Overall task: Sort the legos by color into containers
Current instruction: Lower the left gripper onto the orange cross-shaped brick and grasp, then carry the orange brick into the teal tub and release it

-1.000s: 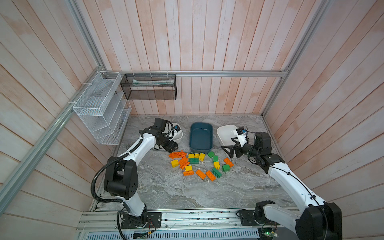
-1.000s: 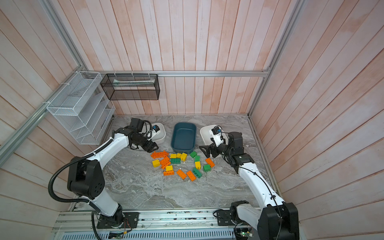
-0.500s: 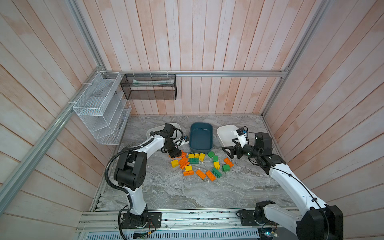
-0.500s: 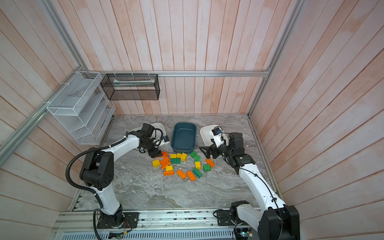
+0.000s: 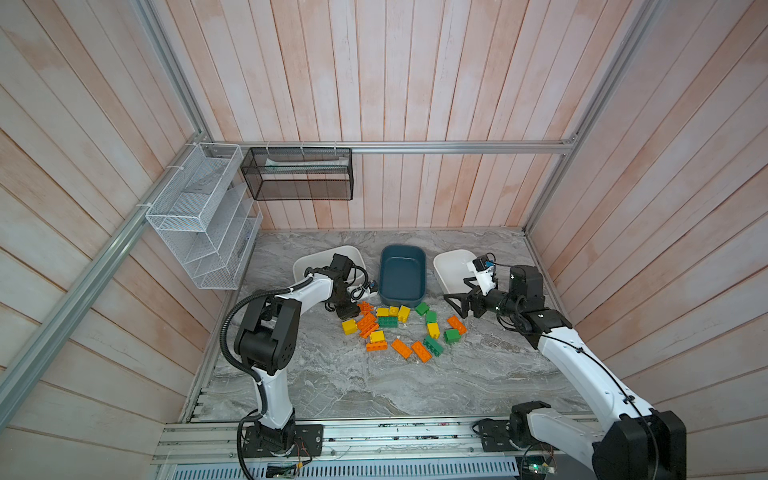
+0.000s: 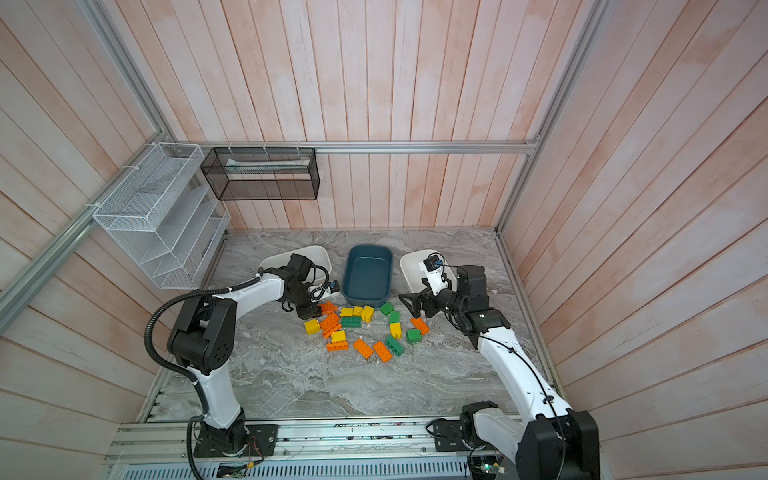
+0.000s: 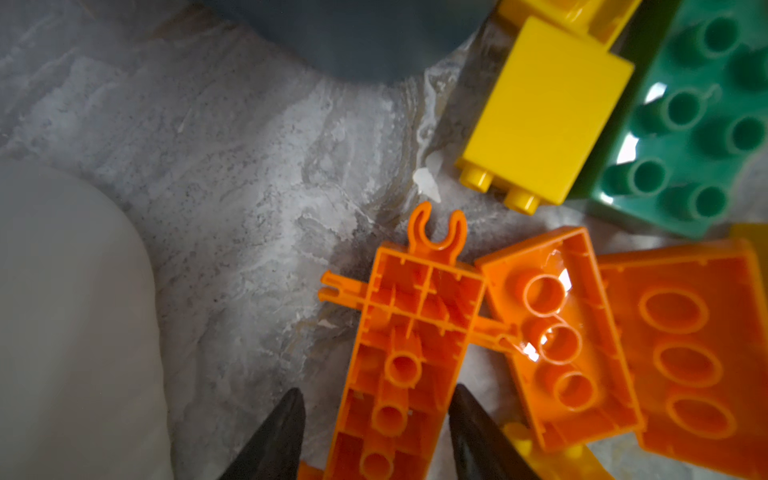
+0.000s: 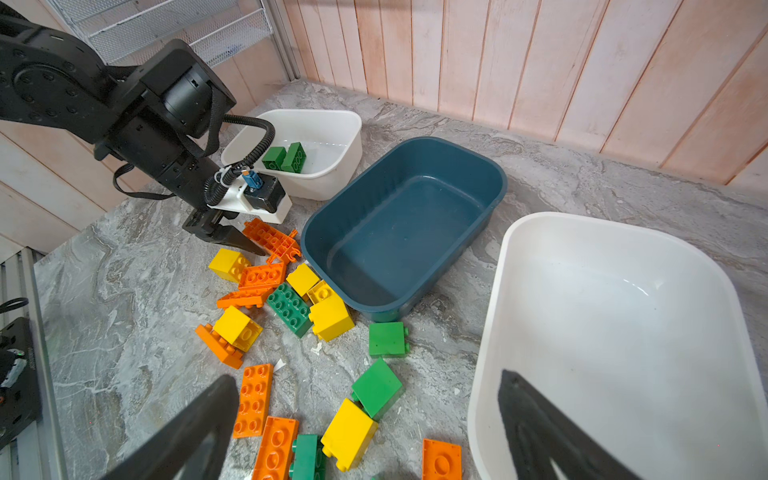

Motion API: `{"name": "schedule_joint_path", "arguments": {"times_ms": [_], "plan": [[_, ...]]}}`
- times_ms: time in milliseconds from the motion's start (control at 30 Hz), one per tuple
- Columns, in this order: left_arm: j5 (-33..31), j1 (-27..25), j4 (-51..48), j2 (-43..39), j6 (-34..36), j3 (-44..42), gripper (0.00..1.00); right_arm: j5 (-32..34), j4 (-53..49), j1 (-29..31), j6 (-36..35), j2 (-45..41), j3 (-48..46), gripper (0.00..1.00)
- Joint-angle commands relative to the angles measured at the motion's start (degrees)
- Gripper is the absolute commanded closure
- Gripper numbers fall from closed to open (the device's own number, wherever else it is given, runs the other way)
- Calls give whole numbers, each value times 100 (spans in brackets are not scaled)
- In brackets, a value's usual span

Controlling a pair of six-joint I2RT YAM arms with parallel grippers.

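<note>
Left of the teal tub (image 5: 402, 274) sits a white tub (image 8: 328, 183) w/ two green bricks (image 8: 285, 158) in it. Just off the teal tub's near-left corner, the left gripper (image 7: 374, 390) is down at the marble top (image 5: 332, 382). Its jaws are half-spread astride an upturned orange chassis piece (image 7: 415, 324): one finger against a long wall, a sliver of marble showing at the other. So it's not clamped yet and nothing is lifted.

The teal tub itself is empty. The rest of the legos (image 5: 399, 328), orange, yellow & green mixed, lie loose along its near side, some right up against its wall. Off its near-right corner the right gripper (image 8: 365, 377) hovers over the bricks, jaws spread wide, holding nothing. Right of the teal tub is a second white tub (image 8: 582, 220), empty.

Handling, my guess: hard, light, stiff plastic w/ slick sides. It won't crush but could pivot or squirt out if pinched off-centre. The chassis is hollow w/ thin ribs, so it's best taken across the two long walls approx mid-length. Keep clear of the end clip & side pins, prob. the weakest bits. A neighbouring orange brick (image 7: 557, 353) lies against one pin and may drag along.
</note>
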Motion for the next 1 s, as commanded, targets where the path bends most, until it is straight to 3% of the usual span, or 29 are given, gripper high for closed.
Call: {"name": "schedule_joint_path", "arguments": {"times_ms": [0, 133, 300, 600, 733, 967], "plan": [[24, -59, 63, 173, 111, 26, 47, 14, -124, -27, -26, -58, -15, 2], [21, -83, 55, 266, 120, 85, 52, -1, -118, -26, -40, -26, -4, 2], [-42, -94, -43, 268, 99, 234, 67, -6, -110, -23, -51, -20, 8, 2], [24, -152, -970, -330, -533, 906, 69, 20, -46, -30, -50, -14, -19, 2], [45, -161, -1470, -599, -1357, 1373, 69, 34, -18, -37, -72, 46, 12, 2], [37, -422, -1425, -366, -3835, 2496, 69, 94, 106, -70, -63, 146, 88, 2]]}}
